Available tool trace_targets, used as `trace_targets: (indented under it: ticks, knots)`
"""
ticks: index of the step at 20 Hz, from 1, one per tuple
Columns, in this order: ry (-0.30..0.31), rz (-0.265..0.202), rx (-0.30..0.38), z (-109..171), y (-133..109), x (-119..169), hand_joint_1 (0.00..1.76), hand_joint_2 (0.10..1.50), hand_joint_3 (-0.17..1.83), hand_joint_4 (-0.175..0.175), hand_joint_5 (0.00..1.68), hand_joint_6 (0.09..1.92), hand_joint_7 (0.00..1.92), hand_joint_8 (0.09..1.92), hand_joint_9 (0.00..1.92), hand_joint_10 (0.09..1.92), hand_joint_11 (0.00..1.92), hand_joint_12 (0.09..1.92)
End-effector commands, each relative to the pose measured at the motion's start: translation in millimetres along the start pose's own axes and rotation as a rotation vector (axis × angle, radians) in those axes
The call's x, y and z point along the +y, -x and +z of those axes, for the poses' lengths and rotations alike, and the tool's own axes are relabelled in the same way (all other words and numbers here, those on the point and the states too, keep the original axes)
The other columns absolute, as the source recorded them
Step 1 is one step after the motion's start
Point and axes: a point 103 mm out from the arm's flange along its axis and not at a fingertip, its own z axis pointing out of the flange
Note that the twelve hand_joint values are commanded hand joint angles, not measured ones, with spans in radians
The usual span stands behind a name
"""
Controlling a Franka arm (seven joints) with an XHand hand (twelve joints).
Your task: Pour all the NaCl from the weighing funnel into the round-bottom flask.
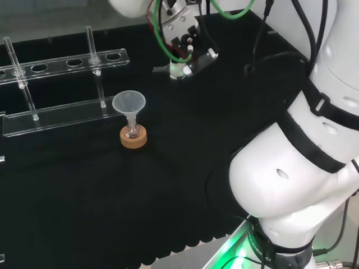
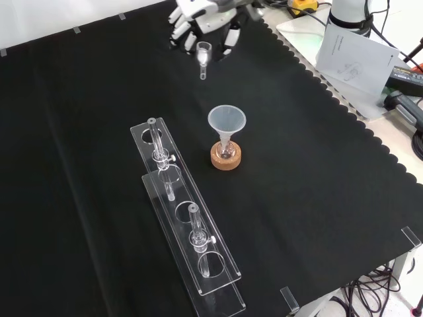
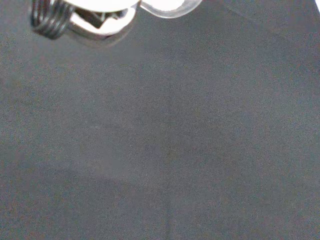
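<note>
Above black cloth [image 2: 99, 99], raised hand [image 2: 201, 16], fingers curled around weighing funnel [image 2: 203, 56].

Matt black cloth [image 2: 317, 198] covers my bench; the stand [image 2: 226, 157] is rough cork, the funnel [image 2: 227, 121] frosted plastic, the rack [image 2: 192, 231] glossy clear acrylic.

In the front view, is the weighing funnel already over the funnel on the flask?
No. The robot hand holds the weighing funnel well behind the funnel that sits in the flask on the cork ring.
</note>
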Motion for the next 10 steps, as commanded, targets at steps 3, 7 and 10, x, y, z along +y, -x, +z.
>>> trace_targets:
  ticks: [3,7,10]
  knots:
    - [-0.022,-0.016,-0.059,-3.6,-30.0,-29.1,1.11,0.71,0.56,0.175,1.25,0.67,0.47,0.67,0.77,0.5,0.56,1.2]
    - [-0.042,-0.027,-0.078,-4.1,-37.4,-29.6,1.11,0.71,0.56,0.175,1.25,0.67,0.46,0.67,0.77,0.5,0.56,1.2]
    - [-0.058,-0.029,-0.094,-2.5,-41.1,-27.5,1.11,0.71,0.56,0.175,1.25,0.67,0.46,0.67,0.77,0.5,0.56,1.2]
